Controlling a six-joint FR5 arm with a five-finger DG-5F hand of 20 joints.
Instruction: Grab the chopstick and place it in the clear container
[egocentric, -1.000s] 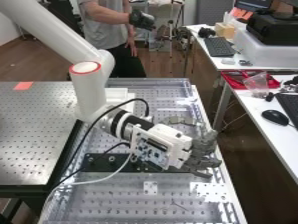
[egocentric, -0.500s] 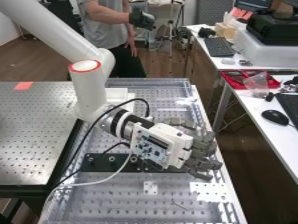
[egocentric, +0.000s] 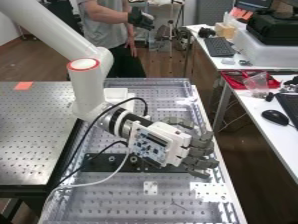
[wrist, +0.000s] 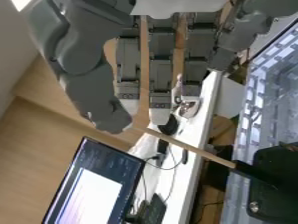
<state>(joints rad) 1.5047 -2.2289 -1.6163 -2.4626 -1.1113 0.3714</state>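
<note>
The thin, light-brown wooden chopstick (wrist: 189, 147) lies slanting across the wrist view, with one end near the tip of the thumb and the other at a black fixture (wrist: 269, 170). The dark grey hand (egocentric: 198, 153) is open, its fingers spread and only a little bent; whether it touches the chopstick, I cannot tell. In the high view, the hand is above the right part of the silver perforated bench (egocentric: 110, 197). On the grey perforated table (egocentric: 33, 130) lies a flat orange piece (egocentric: 23, 86).
</note>
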